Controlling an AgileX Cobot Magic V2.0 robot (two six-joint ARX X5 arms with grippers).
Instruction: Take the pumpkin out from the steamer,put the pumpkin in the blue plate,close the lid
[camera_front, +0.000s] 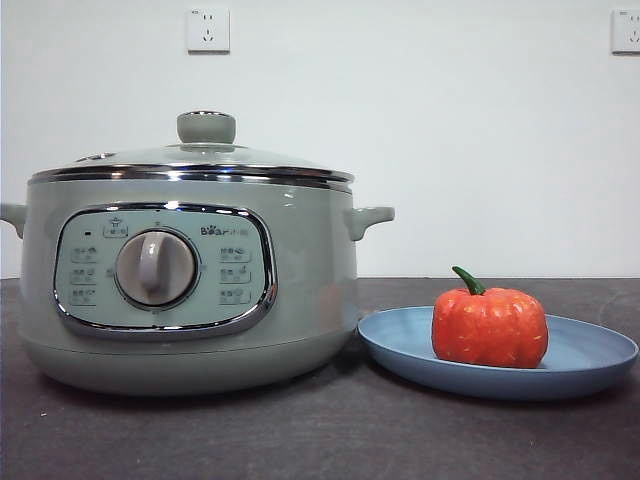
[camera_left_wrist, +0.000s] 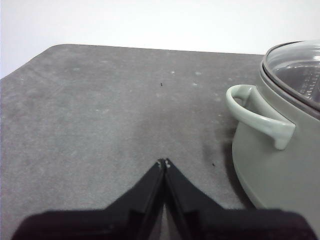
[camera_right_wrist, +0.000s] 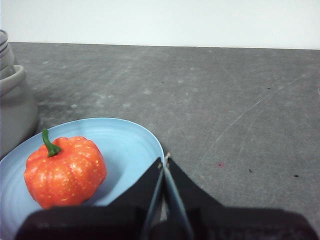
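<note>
Both my grippers, left and right, are closed and empty. Lid sits on pot; a bump could roll the pumpkin off the plate.

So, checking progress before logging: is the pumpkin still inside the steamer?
No, the pumpkin sits on the blue plate, beside the steamer.

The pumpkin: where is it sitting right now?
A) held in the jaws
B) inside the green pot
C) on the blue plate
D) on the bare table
C: the pumpkin rests on the blue plate beside the steamer, whose lid is on; both the left gripper and the right gripper are shut and hold nothing.
</note>
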